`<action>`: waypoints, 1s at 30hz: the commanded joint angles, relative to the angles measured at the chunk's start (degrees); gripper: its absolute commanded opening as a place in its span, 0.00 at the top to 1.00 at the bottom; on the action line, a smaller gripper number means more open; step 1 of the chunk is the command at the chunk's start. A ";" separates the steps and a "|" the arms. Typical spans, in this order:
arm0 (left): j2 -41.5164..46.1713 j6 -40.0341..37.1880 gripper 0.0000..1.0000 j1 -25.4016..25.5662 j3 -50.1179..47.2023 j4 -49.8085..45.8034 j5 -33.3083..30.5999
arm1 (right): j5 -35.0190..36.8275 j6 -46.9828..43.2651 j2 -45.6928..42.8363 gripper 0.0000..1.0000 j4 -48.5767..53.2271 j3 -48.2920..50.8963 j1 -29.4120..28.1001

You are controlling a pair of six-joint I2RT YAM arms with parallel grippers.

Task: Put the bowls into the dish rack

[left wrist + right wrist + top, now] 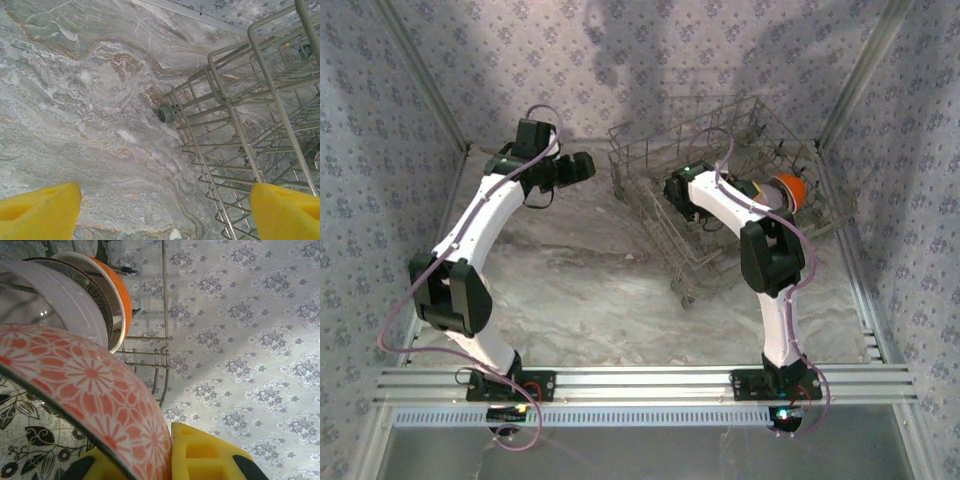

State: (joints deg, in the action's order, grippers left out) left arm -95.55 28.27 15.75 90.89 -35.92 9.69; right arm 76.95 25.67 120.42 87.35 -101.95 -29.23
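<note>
Gripping pink bowl (90,385) in wrist view, right pincer (160,460), left pincer (160,210) spread wide beside dish rack (272,90)

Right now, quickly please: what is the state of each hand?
Left hand: open, holding nothing, beside the dish rack.
Right hand: closed on the rim of the pink patterned bowl.
</note>
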 commanded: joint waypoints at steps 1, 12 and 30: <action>2.30 -0.94 0.13 -0.37 -0.19 0.16 0.72 | -1.77 -2.56 0.97 1.00 -4.74 0.58 0.41; 1.85 -0.41 0.13 -0.37 -0.01 0.35 0.85 | -3.29 -7.42 1.40 1.00 -9.45 3.08 0.49; 1.86 0.38 0.13 -0.39 0.03 0.44 1.08 | -7.11 -14.03 0.63 0.93 -14.71 4.85 2.13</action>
State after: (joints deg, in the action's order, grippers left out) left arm -95.55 28.51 15.75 90.89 -35.92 9.87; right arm 77.41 12.67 119.52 77.91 -98.76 -29.39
